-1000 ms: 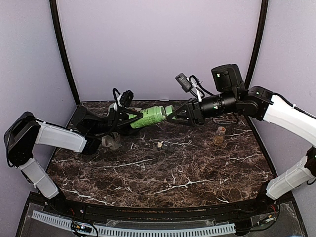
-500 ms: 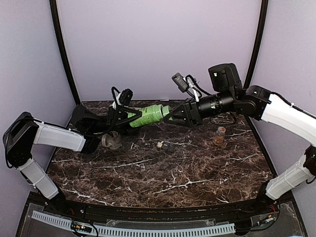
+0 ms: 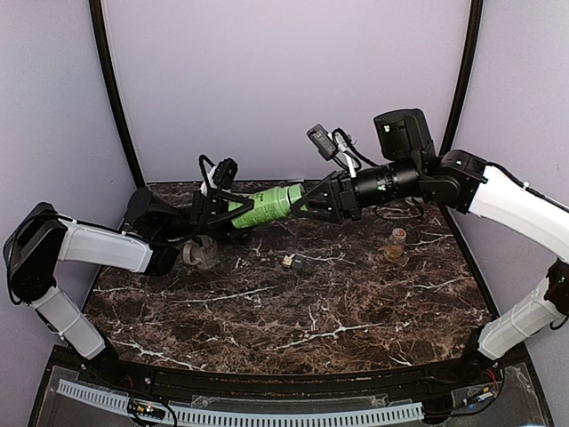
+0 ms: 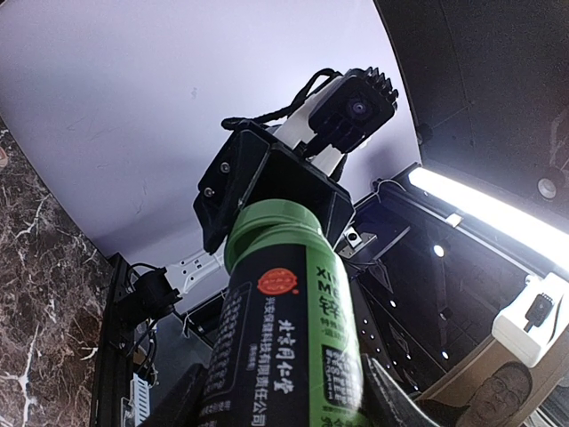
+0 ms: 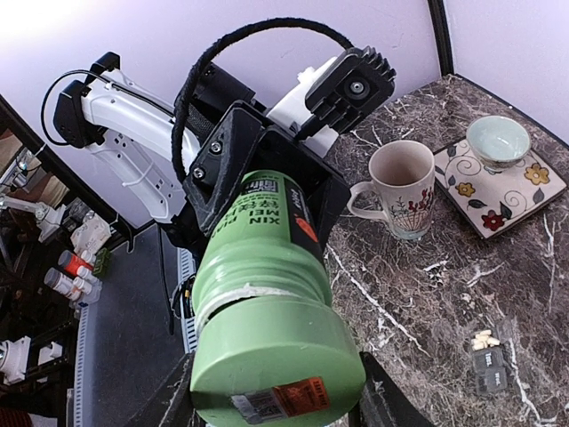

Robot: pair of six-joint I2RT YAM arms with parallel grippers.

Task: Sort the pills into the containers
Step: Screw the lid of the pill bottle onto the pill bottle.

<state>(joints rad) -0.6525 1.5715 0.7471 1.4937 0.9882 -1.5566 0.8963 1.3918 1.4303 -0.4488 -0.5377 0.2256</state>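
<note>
A green bottle [image 3: 267,206] with a dark label hangs level above the back of the table, between both arms. My left gripper [image 3: 233,213] is shut on its body [image 4: 289,329], one finger on each side. My right gripper [image 3: 307,200] is shut on the green cap [image 5: 276,356], and a pale ring shows between cap and neck. A few tan pills [image 5: 483,339] lie on the marble beside the dark grey containers [image 5: 489,369]. From above, the containers [image 3: 305,263] sit near the table's middle, below the bottle.
A white patterned mug [image 5: 400,187] stands on the marble beside a floral tile [image 5: 524,191] with a pale teal bowl [image 5: 498,138] on it. A small amber jar [image 3: 396,243] stands at the right under my right arm. The mug [image 3: 200,253] sits below my left gripper.
My right gripper has moved left and slightly up with the cap end. The bottle and my left gripper have shifted a little left and up with it. Both grips hold.
</note>
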